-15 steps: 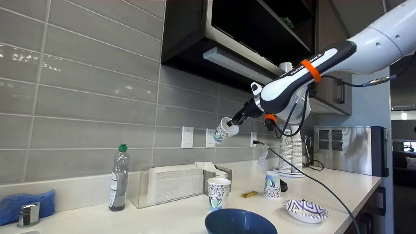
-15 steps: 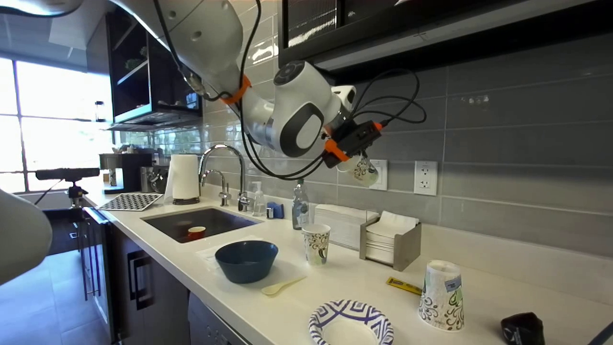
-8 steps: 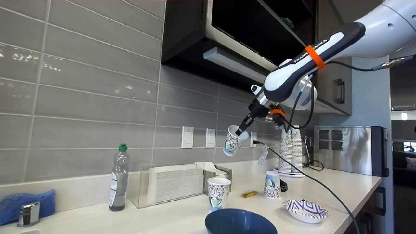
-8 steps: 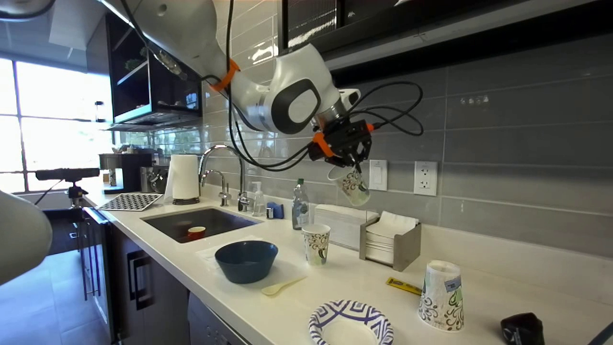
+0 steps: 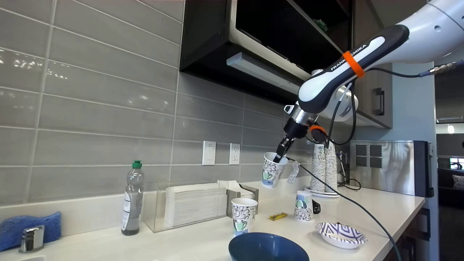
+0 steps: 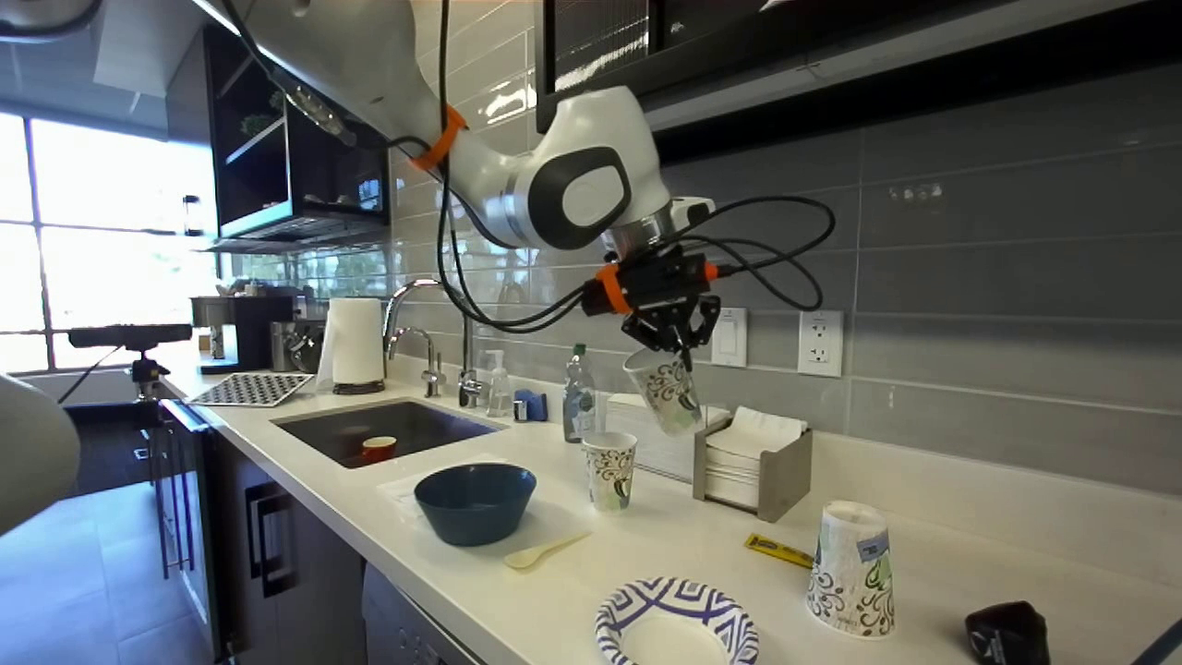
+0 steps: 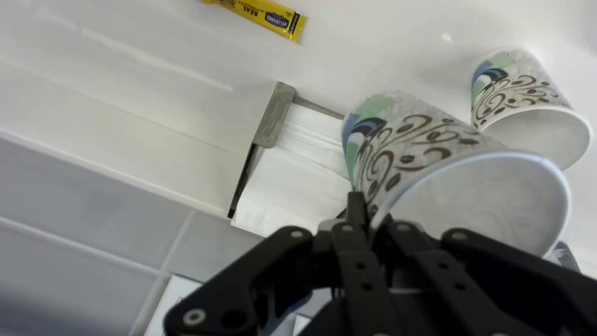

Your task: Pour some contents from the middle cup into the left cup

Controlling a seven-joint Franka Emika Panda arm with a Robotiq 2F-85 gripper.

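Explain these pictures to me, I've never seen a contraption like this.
That mostly white machine is a robot arm. Two pictures look on from outside it; the close-up is taken from its wrist. Its end effector, the black pinching part, is shut on the wall of a tilted paper cup, held above a counter. On that counter stand an upright paper cup, an overturned cup, a dark blue bowl, a patterned bowl and a napkin holder; a spoon and a yellow packet lie there too.
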